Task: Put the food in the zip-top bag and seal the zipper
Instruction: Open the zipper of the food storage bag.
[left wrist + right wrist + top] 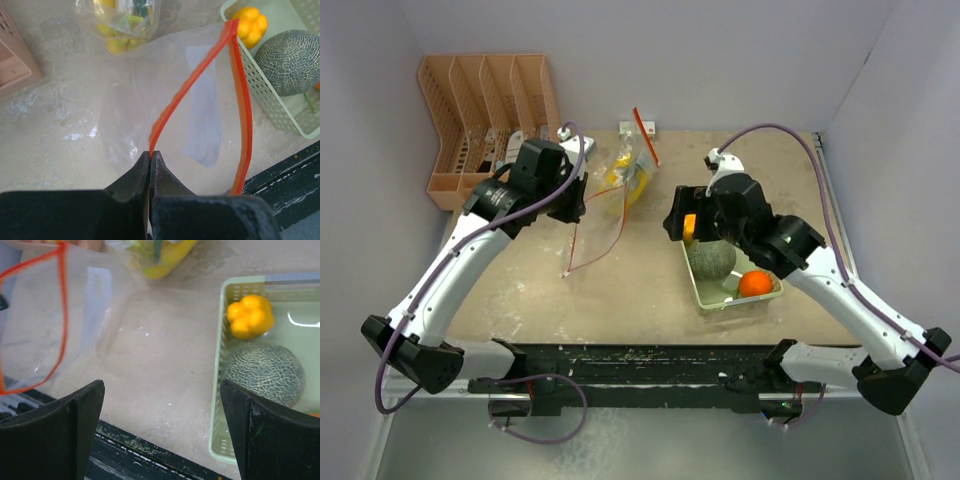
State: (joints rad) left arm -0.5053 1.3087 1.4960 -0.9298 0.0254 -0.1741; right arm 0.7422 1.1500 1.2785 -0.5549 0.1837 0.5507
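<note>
Red-orange zipper [246,130] pinched in left claw [150,156]; hold the mouth wide while the gaping right claw [161,390] grabs the pepper [250,316].

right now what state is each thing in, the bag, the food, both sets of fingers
zip-top bag: mouth open, one edge pinched
zipper: unsealed, spread in a loop
left fingers: shut on the zipper
right fingers: open, empty
banana bunch: under clear plastic beyond the bag's mouth
bell pepper: in the green basket, not bagged
melon: in the basket
orange fruit: in the basket
</note>
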